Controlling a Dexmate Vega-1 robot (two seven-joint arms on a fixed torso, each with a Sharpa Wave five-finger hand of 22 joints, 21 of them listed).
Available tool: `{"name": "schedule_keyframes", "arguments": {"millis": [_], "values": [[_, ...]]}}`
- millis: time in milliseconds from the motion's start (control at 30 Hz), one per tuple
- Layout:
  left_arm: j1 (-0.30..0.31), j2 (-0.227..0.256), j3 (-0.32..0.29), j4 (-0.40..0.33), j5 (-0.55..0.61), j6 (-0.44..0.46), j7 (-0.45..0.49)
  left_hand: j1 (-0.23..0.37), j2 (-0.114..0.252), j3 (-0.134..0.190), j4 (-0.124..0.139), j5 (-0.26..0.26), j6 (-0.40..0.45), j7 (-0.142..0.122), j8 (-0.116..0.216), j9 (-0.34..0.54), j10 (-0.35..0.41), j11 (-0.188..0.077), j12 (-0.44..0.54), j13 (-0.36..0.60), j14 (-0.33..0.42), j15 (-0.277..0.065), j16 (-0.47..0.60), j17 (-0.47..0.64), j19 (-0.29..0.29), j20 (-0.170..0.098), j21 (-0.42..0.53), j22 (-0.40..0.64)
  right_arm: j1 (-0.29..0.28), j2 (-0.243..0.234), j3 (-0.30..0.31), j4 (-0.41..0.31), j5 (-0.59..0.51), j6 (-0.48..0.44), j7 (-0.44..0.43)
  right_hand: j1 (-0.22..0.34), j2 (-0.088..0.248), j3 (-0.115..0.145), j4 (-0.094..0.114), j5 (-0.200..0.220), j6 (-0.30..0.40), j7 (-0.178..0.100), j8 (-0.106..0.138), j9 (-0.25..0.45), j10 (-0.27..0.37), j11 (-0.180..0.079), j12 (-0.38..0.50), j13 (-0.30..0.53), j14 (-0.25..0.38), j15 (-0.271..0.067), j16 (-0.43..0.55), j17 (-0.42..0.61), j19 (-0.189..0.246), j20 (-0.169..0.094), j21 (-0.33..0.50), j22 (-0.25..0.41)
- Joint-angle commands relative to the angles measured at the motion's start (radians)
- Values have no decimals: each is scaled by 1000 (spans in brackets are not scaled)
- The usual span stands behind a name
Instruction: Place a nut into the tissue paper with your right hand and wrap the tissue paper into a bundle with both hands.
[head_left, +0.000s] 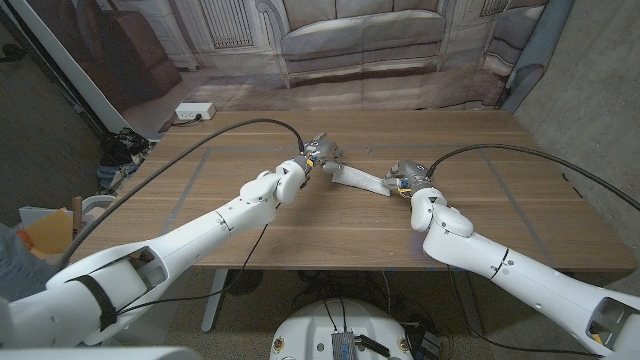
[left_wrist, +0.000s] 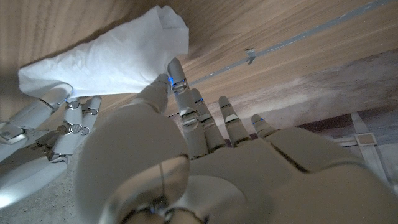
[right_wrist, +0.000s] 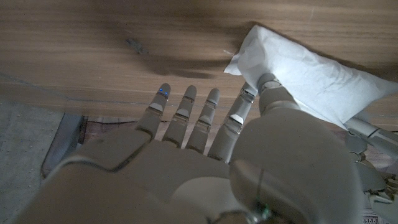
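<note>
White tissue paper (head_left: 357, 180) folded over, nut unseen; we judge wrapping underway. Left hand (head_left: 322, 153), right hand (head_left: 405, 177) pinch opposite ends.

The left hand (left_wrist: 186, 168) touches the folded white tissue (left_wrist: 106, 59) on the wooden bench (left_wrist: 280, 25); the right hand's fingers (left_wrist: 68, 121) hold its other end.

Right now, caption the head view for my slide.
Both hands, left hand and right hand, pinch opposite ends of folded tissue paper on the wooden table.

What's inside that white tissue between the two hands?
Can't tell. The tissue paper is folded shut on the table, hiding any contents. Left hand and right hand touch its ends.
</note>
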Motion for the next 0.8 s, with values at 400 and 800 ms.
{"name": "schedule_keyframes", "arguments": {"millis": [400,800], "values": [[-28,-25,55,62,59,61,40,-7,-2,9,-1,-2,-9,-6,-12,0,4,-8,-7,1,-2,-31,-3,3,-11,-11,-5,1,57,-2,-36,48,47,-21,-37,-4,13,18,1,-15,-8,-1,4,5,-10,11,-7,2,-3,3,-9,6,-4,2,2,3],[-25,-25,66,71,73,71,70,-5,-9,12,-7,-1,-16,-11,-19,1,-4,-12,-11,4,-6,-33,-6,2,-12,-14,-5,1,74,4,-64,66,52,-37,-40,-5,15,22,1,-21,-13,-2,6,8,-15,12,-11,2,-5,3,-11,7,-3,2,3,3]]}}
